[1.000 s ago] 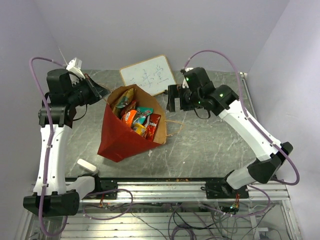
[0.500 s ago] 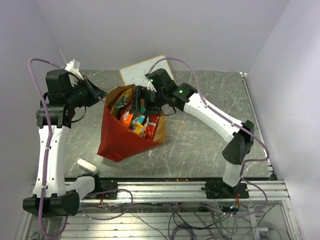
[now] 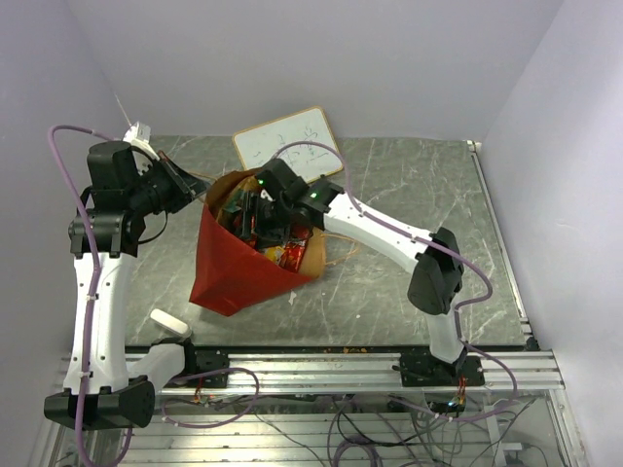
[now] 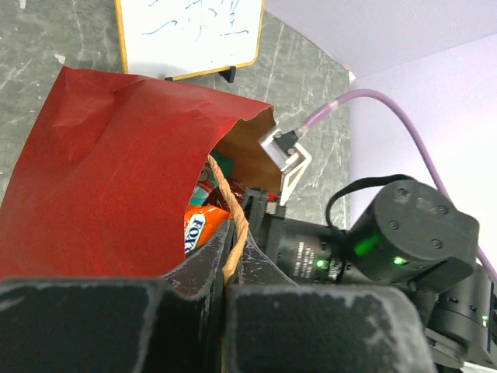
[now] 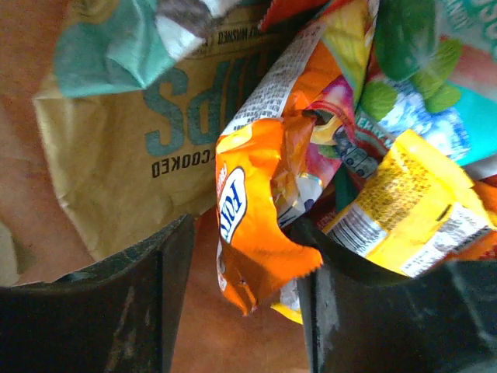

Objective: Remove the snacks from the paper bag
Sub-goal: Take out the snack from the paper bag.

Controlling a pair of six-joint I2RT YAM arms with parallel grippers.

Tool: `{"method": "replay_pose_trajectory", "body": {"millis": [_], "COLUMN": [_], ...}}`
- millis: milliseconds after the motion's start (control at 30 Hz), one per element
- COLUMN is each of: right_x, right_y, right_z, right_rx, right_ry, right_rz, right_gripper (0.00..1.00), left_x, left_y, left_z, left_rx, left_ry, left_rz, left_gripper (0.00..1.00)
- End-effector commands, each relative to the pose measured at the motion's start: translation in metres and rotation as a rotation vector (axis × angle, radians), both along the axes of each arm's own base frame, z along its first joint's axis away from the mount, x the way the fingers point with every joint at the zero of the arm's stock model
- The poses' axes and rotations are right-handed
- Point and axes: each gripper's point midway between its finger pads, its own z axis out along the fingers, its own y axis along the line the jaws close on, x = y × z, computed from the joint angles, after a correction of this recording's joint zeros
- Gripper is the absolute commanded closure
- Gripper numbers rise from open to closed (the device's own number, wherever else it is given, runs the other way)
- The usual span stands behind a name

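the right gripper is sunk into the mouth of the bag, its two dark fingers about half open and closing. a crumpled orange foil packet printed "fox's" hangs in the gap between them (whether either finger touches it i cannot tell). just to the right of that packet is a yellow foil packet with small black print. above it sits a teal foil packet with green leaves on it, and to the left a tan packet with teal lettering. all of them are heaped together against the brown kraft inside of the red paper carrier bag. the bag sits on the grey marbled table between the two arms, leaning, with its mouth turned up and toward the far side. the left gripper is at the bag's left rim with its fingers pressed together on a thin brown twisted loop handle, which runs up out of the pinch to the bag's edge. in the left wrist view the orange packet shows just inside that edge. just beyond the mouth, at the far side of the table, stands a white writing board with a wooden frame. a small white oblong object lies near the left arm's base.
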Motion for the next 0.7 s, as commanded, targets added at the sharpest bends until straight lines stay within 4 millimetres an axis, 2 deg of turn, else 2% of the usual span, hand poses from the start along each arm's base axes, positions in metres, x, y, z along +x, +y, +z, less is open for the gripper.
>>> {"method": "replay_pose_trajectory", "body": {"millis": [0, 33, 100, 367, 433, 667], "right_x": [-0.002, 0.0, 0.004, 0.021, 0.026, 0.032], "right_y": [0.013, 0.014, 0.016, 0.005, -0.001, -0.007], "right_z": [0.014, 0.007, 0.009, 0.049, 0.065, 0.102], "right_rx": [0.033, 0.015, 0.009, 0.021, 0.041, 0.099], "right_ry": [0.001, 0.006, -0.008, -0.13, -0.169, -0.255], "right_rz": [-0.01, -0.014, -0.02, -0.067, -0.078, -0.075], "right_gripper": [0.52, 0.58, 0.73, 1.0, 1.0, 1.0], "left_x": [-0.004, -0.004, -0.005, -0.011, -0.014, -0.019], "left_y": [0.0, 0.0, 0.0, 0.002, 0.002, 0.01], "left_z": [0.02, 0.022, 0.023, 0.015, 0.013, 0.012], "left_rx": [-0.021, -0.02, -0.014, 0.013, 0.024, 0.083], "left_ry": [-0.056, -0.06, -0.066, -0.045, -0.04, -0.027], "left_rz": [0.009, 0.011, 0.009, 0.001, 0.0, 0.012], "left_gripper": [0.93, 0.93, 0.93, 0.93, 0.93, 0.93]}}
